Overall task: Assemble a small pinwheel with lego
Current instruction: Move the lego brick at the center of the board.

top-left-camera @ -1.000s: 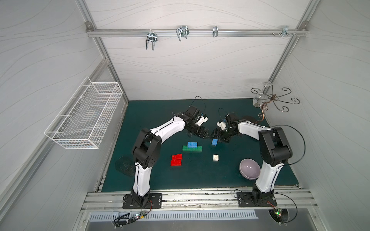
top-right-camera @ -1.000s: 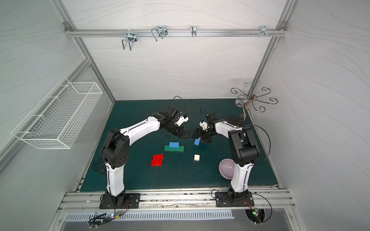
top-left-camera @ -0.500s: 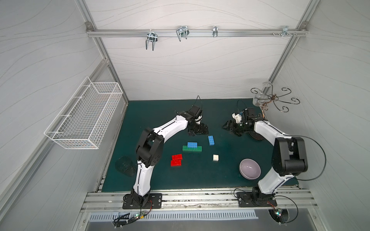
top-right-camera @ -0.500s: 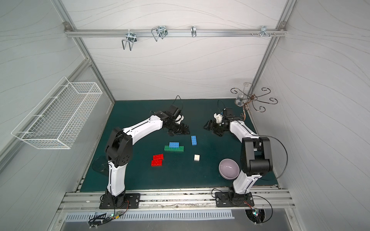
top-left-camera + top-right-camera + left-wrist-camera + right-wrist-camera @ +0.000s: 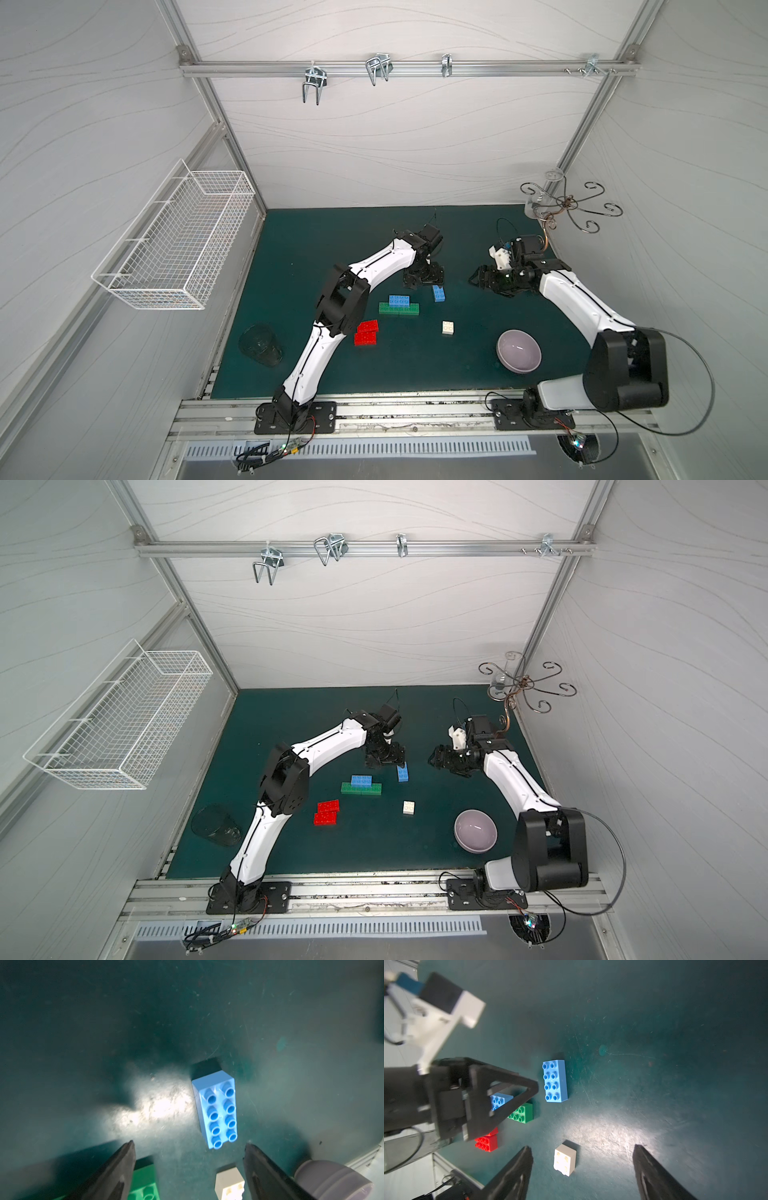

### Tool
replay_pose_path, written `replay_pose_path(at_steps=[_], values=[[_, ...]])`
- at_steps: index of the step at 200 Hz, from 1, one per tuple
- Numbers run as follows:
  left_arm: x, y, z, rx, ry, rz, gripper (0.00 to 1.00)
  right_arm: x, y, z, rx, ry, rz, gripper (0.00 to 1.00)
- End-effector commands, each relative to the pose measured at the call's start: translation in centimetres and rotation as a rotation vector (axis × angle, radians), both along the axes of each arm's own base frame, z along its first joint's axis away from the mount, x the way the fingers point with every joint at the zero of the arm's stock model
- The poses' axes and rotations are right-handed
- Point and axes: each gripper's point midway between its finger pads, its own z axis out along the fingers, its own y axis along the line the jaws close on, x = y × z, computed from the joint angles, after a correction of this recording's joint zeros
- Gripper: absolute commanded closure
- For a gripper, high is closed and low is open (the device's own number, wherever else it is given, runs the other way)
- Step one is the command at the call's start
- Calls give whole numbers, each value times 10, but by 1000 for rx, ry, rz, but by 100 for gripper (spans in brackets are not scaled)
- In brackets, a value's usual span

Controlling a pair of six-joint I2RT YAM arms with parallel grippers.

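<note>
Since a second ago the right gripper (image 5: 478, 278) has drawn back from the loose blue brick (image 5: 439, 293), now flat on the mat (image 5: 332, 249), studs up; the left gripper (image 5: 188, 1145) hangs just behind it; both stand spread and empty. Judged step: gathering blades; no pinwheel exists yet. Next: straddle the brick's long sides, then close. The second blue brick (image 5: 399, 299) meets the green pair (image 5: 399, 309); stacked or beside, unclear; in the right wrist view the left gripper half-hides the reds (image 5: 485, 1142).

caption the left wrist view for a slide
Open left gripper facing a lone blue brick on the green mat.
</note>
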Motion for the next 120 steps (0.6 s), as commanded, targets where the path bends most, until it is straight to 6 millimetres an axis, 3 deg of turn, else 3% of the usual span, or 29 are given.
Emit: replay_pose_path(at_steps=[1,68,101,120], values=[[4,-14,0,-8,-28,12,13,-22,-3,-1,-37,7,23,21],[14,-20,-25,35,-18,24,17,-42,0,-2,-28,14,58,21],[11,-12,-32,108,-25,12,25,-43,3,-1,-19,9,65,21],[11,-14,-39,115,-25,7,36,-44,5,0,-10,5,71,21]])
